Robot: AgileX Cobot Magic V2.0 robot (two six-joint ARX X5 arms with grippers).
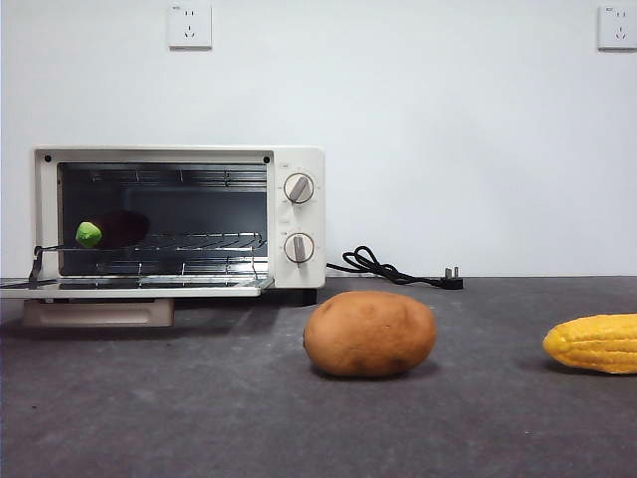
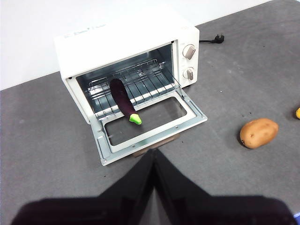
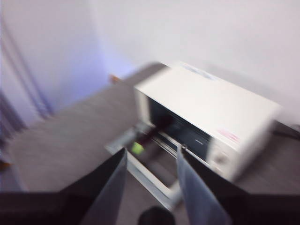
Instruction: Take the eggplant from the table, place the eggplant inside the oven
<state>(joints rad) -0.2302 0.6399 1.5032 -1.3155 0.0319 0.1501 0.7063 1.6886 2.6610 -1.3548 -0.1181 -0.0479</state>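
Observation:
The eggplant (image 2: 122,100) lies on the wire rack inside the oven (image 2: 126,37), its green stem cap (image 2: 135,119) pointing out toward the lowered door (image 2: 150,123). From the front, the green cap (image 1: 89,235) and dark body (image 1: 121,228) show at the left of the oven (image 1: 295,214) cavity. My left gripper (image 2: 153,154) hangs shut above the table (image 2: 42,140), in front of the door, holding nothing. Higher up and off to the oven's side, my right gripper (image 3: 151,161) is open and empty; its view is blurred by motion, with the oven (image 3: 211,108) and green cap (image 3: 137,148) visible.
A brown potato (image 1: 369,334) sits on the table (image 1: 199,408) in front of the oven's right end, also in the left wrist view as potato (image 2: 258,132). A yellow corn cob (image 1: 595,343) lies at the far right. The oven's black cord and plug (image 1: 398,269) trail behind.

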